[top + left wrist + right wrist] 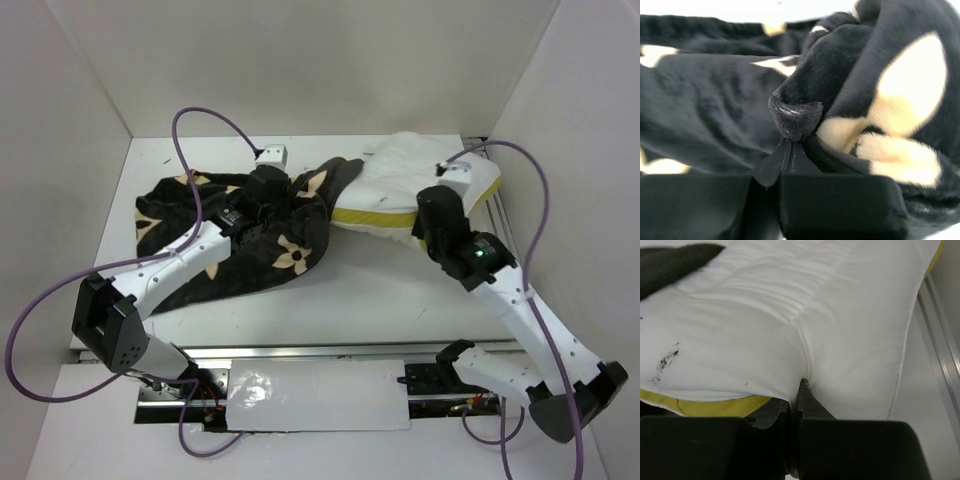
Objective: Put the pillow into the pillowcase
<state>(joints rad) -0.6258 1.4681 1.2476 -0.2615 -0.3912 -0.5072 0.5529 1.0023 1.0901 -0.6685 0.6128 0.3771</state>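
Note:
The black-brown flowered pillowcase [215, 230] lies crumpled at the left of the white table. My left gripper [285, 195] is shut on a fold of its plush edge [796, 120], at the end nearest the pillow. The white pillow [420, 180] with yellow piping [370, 217] lies at the back right, its left end touching the pillowcase. My right gripper [428, 215] is shut on the pillow's near edge, pinching white cloth [802, 375] just above the yellow seam [715, 405].
White walls enclose the table on three sides. A metal rail [940, 325] runs along the right side of the pillow. Purple cables [210, 120] loop above both arms. Bare table [360, 290] lies between the arms.

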